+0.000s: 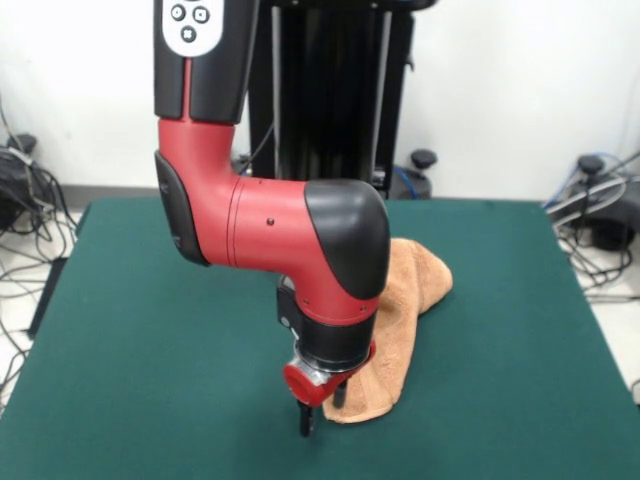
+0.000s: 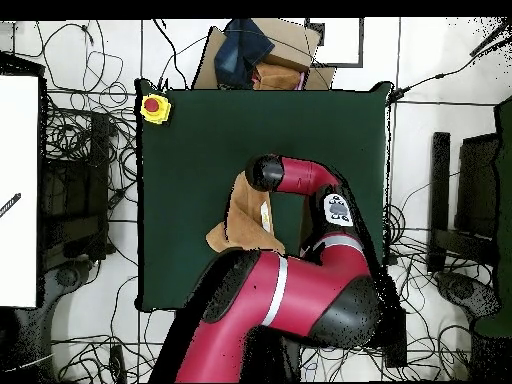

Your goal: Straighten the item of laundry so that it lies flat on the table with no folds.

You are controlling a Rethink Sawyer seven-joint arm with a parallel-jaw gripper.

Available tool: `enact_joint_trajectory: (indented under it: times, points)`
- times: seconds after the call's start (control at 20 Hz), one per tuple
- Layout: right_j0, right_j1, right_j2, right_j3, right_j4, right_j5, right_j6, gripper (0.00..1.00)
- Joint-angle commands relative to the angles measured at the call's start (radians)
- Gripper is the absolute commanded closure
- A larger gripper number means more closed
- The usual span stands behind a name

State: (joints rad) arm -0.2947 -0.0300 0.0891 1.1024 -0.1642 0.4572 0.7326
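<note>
The item of laundry (image 1: pixel 408 292) is a peach-orange towel, folded over on itself into a long bunched strip on the green table (image 1: pixel 140 360). It runs from the table's middle right toward the near edge. My gripper (image 1: pixel 322 408) points down at the strip's near end. Its fingers stand apart, open: one dark finger (image 1: pixel 305 420) reaches the felt just left of the towel's edge, the other (image 1: pixel 340 394) is over the cloth. In the overhead view the towel (image 2: pixel 238 215) shows beside the arm's wrist, which hides the gripper.
A yellow box with a red button (image 2: pixel 154 107) sits at one table corner. A cardboard box with blue cloth (image 2: pixel 255 55) stands just beyond the table edge. Cables lie on the floor all around. The arm's elbow (image 1: pixel 300 240) hangs over the table's middle.
</note>
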Motion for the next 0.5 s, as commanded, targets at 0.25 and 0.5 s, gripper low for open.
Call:
enact_joint_trajectory:
  times: [0.25,0.5]
  points:
    - [0.035,0.035,0.025,0.062,-0.005,-0.062,0.234,0.00]
    - [0.033,0.036,0.029,0.065,-0.006,-0.065,0.231,0.00]
